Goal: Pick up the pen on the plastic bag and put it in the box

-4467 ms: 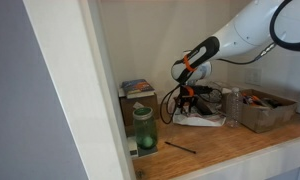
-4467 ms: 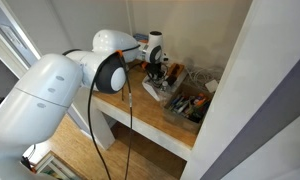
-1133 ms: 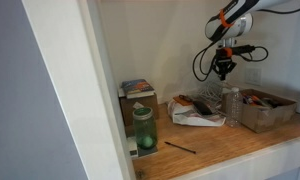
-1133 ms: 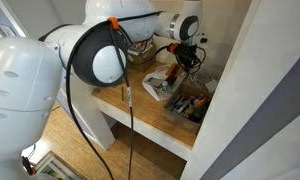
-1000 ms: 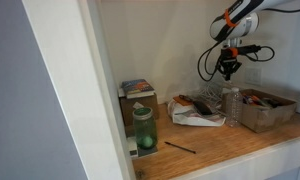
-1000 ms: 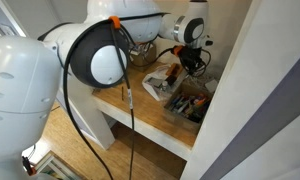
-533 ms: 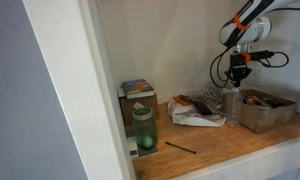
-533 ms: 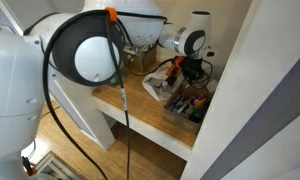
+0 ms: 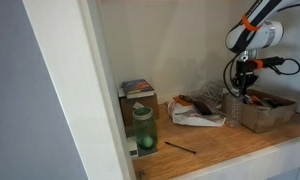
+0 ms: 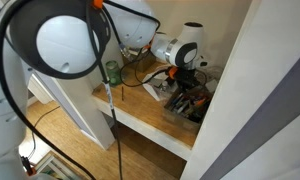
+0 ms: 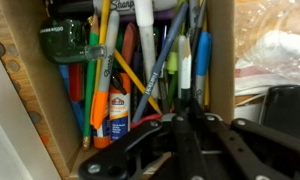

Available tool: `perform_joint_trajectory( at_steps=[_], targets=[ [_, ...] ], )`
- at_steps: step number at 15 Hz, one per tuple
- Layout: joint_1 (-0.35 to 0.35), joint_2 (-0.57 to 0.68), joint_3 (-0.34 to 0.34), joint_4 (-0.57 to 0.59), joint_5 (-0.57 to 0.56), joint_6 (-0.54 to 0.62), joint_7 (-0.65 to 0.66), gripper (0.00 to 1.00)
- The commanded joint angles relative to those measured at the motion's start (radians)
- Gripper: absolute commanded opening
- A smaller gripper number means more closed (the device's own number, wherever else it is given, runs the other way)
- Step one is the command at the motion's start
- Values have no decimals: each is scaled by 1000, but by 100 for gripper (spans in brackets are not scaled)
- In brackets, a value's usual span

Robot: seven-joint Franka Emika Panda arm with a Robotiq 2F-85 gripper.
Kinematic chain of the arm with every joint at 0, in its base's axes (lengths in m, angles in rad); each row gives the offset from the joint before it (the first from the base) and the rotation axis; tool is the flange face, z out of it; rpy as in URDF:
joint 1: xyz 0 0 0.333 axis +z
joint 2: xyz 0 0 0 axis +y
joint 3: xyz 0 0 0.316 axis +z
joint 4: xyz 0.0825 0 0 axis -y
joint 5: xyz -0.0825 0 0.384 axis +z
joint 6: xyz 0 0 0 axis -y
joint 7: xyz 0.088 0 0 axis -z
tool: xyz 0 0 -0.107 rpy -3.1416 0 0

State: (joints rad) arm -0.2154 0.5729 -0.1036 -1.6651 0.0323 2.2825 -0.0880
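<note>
Hand (image 9: pixel 243 91): hanging over the box (image 9: pixel 262 118); clamped.
Box: sitting at 3 o'clock of the plastic bag (image 9: pixel 195 116).

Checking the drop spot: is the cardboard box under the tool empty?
No, the wrist view shows the cardboard box packed with pens and a glue stick.

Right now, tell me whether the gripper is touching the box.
Cannot tell. In an exterior view the gripper sits at the box rim, too small to show a gap; the wrist view just looks down onto the pens.
</note>
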Motion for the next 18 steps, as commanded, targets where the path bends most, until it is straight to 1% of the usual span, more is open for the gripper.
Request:
perform_joint_trajectory(
  at_steps=[1, 2, 3, 8, 18],
  targets=[
    [0, -7, 0, -9, 1, -1, -3, 9],
    [0, -11, 0, -13, 1, -1, -4, 9],
    [0, -13, 0, -15, 1, -1, -5, 2],
    [1, 19, 20, 9, -9, -39, -79, 2],
    [2, 114, 27, 73, -17, -49, -116, 2]
  ],
)
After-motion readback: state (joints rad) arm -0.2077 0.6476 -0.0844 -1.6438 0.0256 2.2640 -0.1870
